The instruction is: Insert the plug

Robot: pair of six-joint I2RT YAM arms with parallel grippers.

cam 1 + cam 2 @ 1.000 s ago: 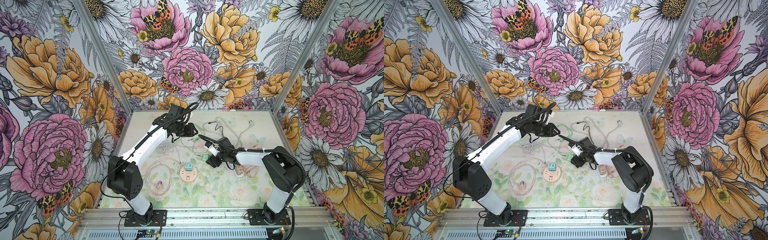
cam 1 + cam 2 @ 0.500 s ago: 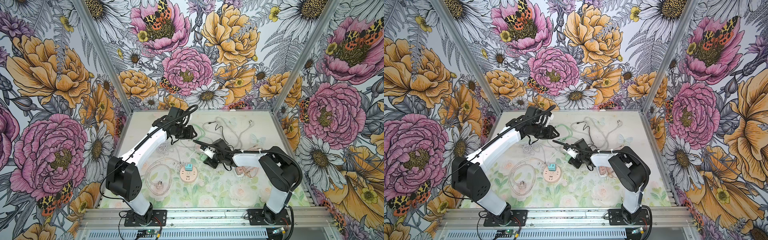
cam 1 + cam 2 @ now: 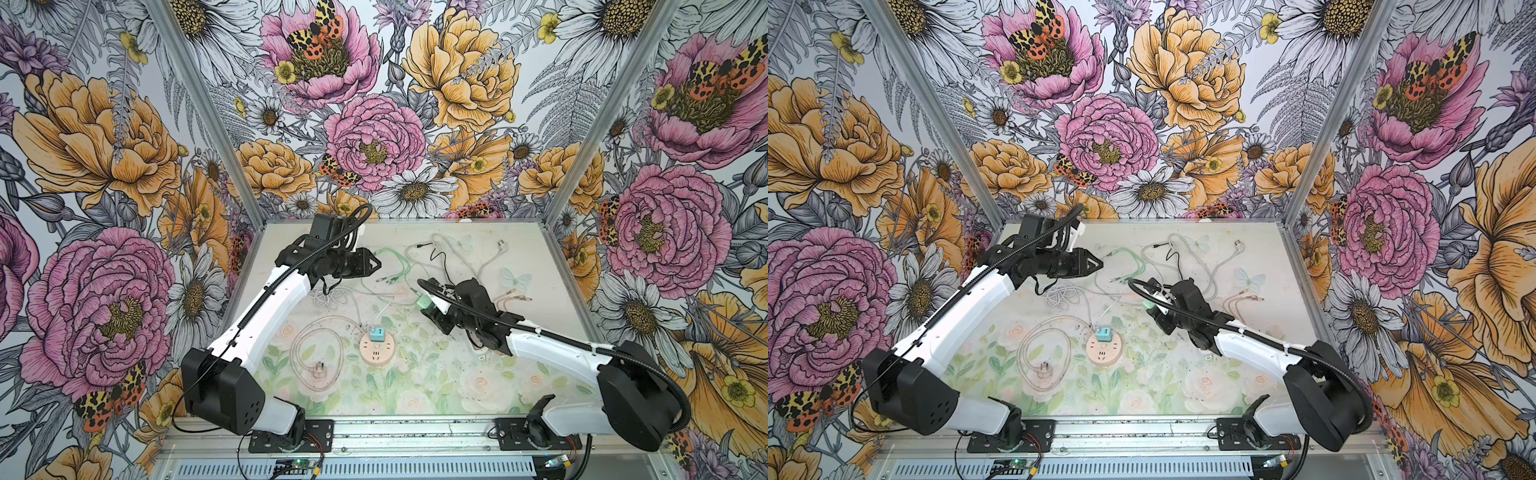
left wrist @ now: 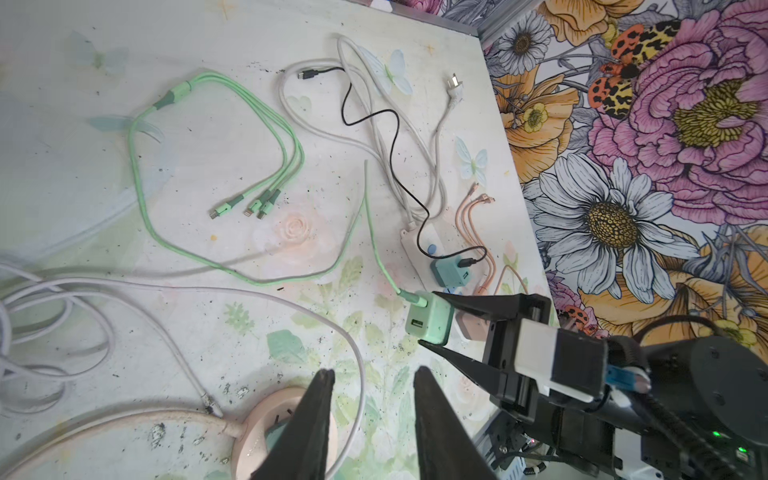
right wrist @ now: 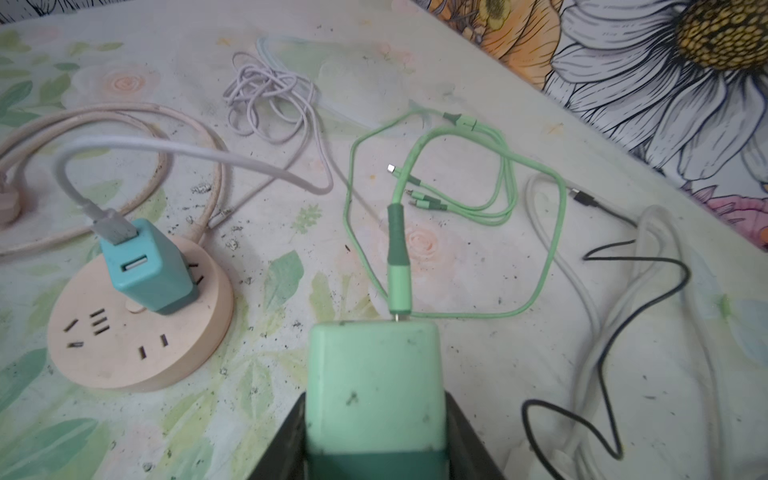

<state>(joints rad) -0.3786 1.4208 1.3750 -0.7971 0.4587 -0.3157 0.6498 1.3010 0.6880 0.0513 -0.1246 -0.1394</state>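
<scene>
I have the mint-green plug clamped in the right gripper. Its jaws close on the plug's two opposite sides, and the block sits at the fingertips with its front face sticking out past the tips. A green cable is plugged into that front face and loops away over the table mat. The prongs are hidden from me.

In both top views the right gripper carries the plug near the middle of the table, beyond and to the right of the round pink socket and clearly apart from it. The plug is not above any of the slots. A teal charger stands upright in the far side of the socket, and the slots on the near side show bare in the right wrist view.

The left gripper has its jaws partly spread with nothing between them. In a top view it hangs over the far left part of the mat, pointing toward the middle, well apart from the plug. From its wrist camera I see the plug sideways in the other gripper.
</scene>
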